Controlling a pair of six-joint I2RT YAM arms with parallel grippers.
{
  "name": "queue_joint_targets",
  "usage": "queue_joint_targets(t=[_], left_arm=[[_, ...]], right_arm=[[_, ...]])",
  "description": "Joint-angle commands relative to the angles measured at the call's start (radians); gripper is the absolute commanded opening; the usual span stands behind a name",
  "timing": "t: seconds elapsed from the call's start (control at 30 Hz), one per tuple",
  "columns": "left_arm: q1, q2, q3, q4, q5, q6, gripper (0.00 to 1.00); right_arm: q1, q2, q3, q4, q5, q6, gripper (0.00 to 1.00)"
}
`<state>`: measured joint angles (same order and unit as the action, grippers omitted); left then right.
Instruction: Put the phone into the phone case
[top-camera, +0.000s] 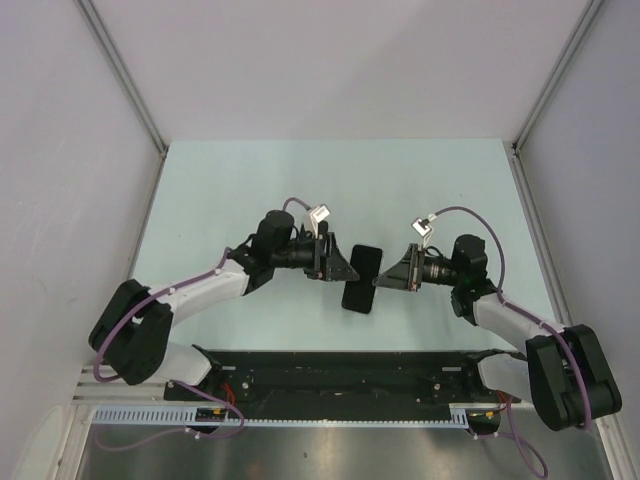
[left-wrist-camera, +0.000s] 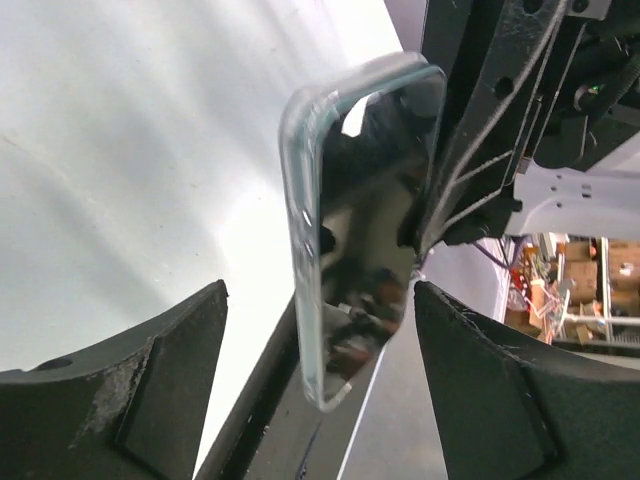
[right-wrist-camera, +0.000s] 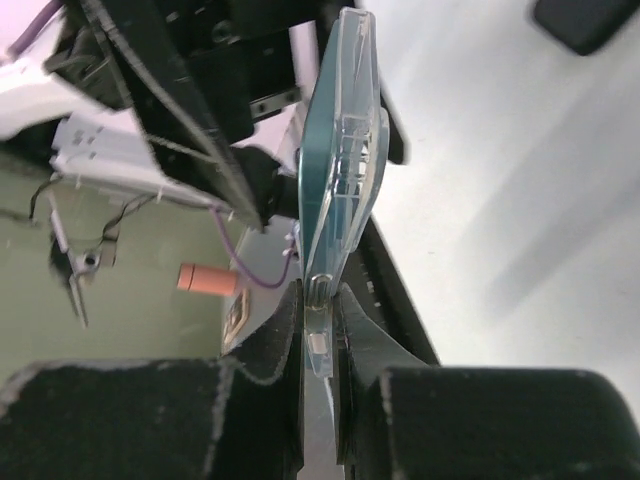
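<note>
The transparent phone case (left-wrist-camera: 299, 200) is held flat in the air between my two grippers. A glossy black phone (left-wrist-camera: 372, 215) lies inside its rim; I cannot tell if it is fully seated. My right gripper (right-wrist-camera: 318, 300) is shut on the case's (right-wrist-camera: 352, 150) near end. My left gripper (left-wrist-camera: 320, 292) is open, with one finger on each side of the case's far end and not touching it. In the top view the phone (top-camera: 366, 262) hangs between the left gripper (top-camera: 345, 266) and the right gripper (top-camera: 387, 279).
A black rail (top-camera: 340, 375) runs along the near edge by the arm bases. Grey walls enclose the table.
</note>
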<state>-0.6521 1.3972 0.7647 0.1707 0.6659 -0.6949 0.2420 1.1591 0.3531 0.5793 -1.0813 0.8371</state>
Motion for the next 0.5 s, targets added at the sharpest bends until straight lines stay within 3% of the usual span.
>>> queue_joint_targets(t=[0.0, 0.1, 0.17, 0.27, 0.3, 0.43, 0.47], left_arm=[[-0.004, -0.036, -0.011, 0.05, 0.106, 0.034, 0.79], [-0.003, -0.05, -0.03, 0.073, 0.132, 0.017, 0.76], [-0.004, -0.067, -0.057, 0.134, 0.161, -0.008, 0.68], [-0.004, -0.086, -0.09, 0.217, 0.178, -0.066, 0.47], [-0.003, -0.096, -0.093, 0.239, 0.181, -0.089, 0.36], [-0.004, -0.113, -0.097, 0.282, 0.198, -0.129, 0.17], [-0.004, -0.115, -0.094, 0.292, 0.201, -0.141, 0.15]], right_arm=[[0.092, -0.027, 0.009, 0.296, -0.066, 0.154, 0.0], [0.14, -0.018, 0.009, 0.385, -0.048, 0.214, 0.0], [0.146, -0.006, 0.009, 0.427, -0.043, 0.247, 0.0], [0.14, 0.013, 0.009, 0.435, -0.054, 0.254, 0.0], [0.137, 0.025, 0.007, 0.435, -0.061, 0.252, 0.04], [0.134, 0.021, -0.014, 0.433, -0.071, 0.247, 0.25], [0.143, 0.014, -0.02, 0.433, -0.069, 0.243, 0.37]])
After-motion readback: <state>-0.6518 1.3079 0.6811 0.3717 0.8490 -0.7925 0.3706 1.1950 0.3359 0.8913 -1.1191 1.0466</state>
